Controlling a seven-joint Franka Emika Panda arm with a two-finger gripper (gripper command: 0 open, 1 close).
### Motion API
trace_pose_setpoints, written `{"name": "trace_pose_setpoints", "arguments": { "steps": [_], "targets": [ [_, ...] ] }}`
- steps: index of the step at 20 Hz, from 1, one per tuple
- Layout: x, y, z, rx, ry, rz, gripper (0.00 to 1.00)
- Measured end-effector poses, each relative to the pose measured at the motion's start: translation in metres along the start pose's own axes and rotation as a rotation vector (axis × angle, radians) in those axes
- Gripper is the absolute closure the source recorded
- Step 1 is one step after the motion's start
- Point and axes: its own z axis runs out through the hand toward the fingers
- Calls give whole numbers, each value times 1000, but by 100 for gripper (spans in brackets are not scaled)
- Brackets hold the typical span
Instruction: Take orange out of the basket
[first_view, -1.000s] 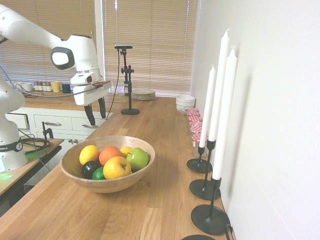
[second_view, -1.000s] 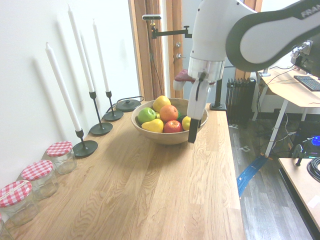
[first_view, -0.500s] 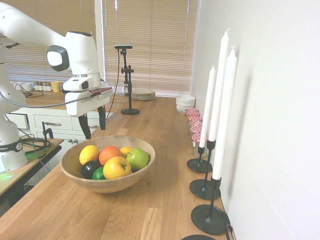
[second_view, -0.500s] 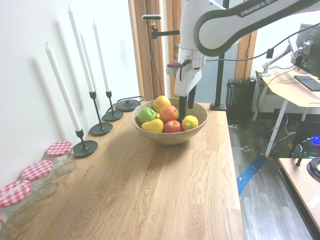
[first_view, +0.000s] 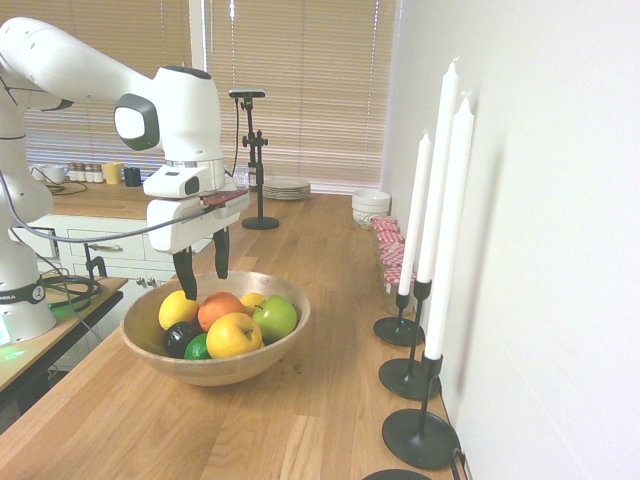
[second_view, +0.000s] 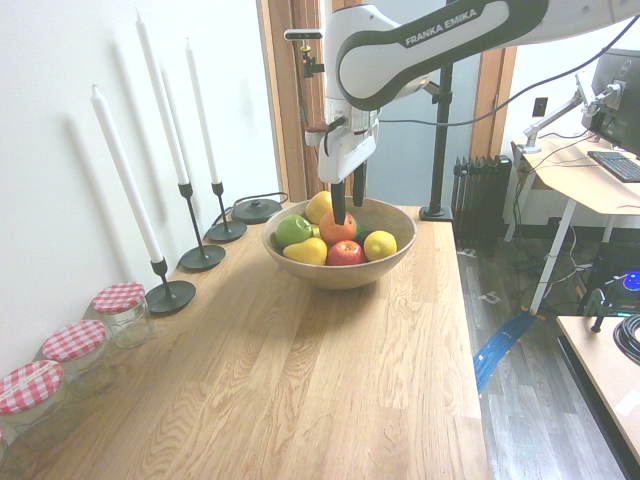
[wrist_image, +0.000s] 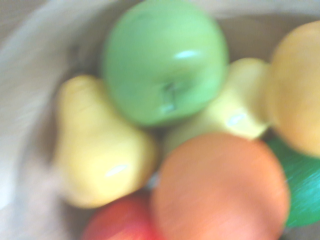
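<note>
Two dark fingers of the claw (first_view: 203, 271) hang apart, spread above the basket (first_view: 262, 353), with nothing between them. In the second exterior view the claw (second_view: 346, 203) stands right over the orange (second_view: 338, 226), one fingertip reaching down in front of the fruit; whether it touches the skin cannot be told.

The orange (first_view: 219, 307) lies in the middle of the basket (second_view: 390, 263), nestled among the other fruit. In the first exterior view a yellow lemon (first_view: 178, 307) sits beside it on the arm's side, a yellow-orange apple (first_view: 234, 335) lies in front of it, and a green apple (first_view: 275, 317) rests on its wall side. A dark fruit (first_view: 178, 339) and a small green lime (first_view: 198, 347) are tucked low at the front.

The wrist view is blurred but shows the orange (wrist_image: 220, 187) close up, the green apple (wrist_image: 164, 62) beyond it, a yellow pear (wrist_image: 97, 147) beside that, and a red fruit (wrist_image: 117, 225) at the edge, all within the basket's pale wall (wrist_image: 20, 75).

The basket stands on a long wooden bench (second_view: 300, 380). Along the wall stand black candlesticks with tall white candles (first_view: 445, 215), and in the second exterior view glass jars with red checked lids (second_view: 120, 310) sit near them.
</note>
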Motion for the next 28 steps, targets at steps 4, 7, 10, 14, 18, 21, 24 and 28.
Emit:
{"name": "trace_pose_setpoints", "arguments": {
  "steps": [4, 7, 10, 14, 18, 21, 24, 28],
  "targets": [
    [23, 7, 18, -5, -36, 17, 0],
    [28, 10, 34, -19, -55, 21, 0],
    [32, 12, 47, -31, -66, 14, 0],
    [33, 10, 56, -35, -68, 0, 100],
    [32, 7, 58, -35, -66, -6, 100],
    [30, 2, 56, -31, -62, -14, 100],
    [28, -5, 52, -25, -54, -24, 100],
    [25, -11, 49, -20, -51, -35, 100]
  ]
}}
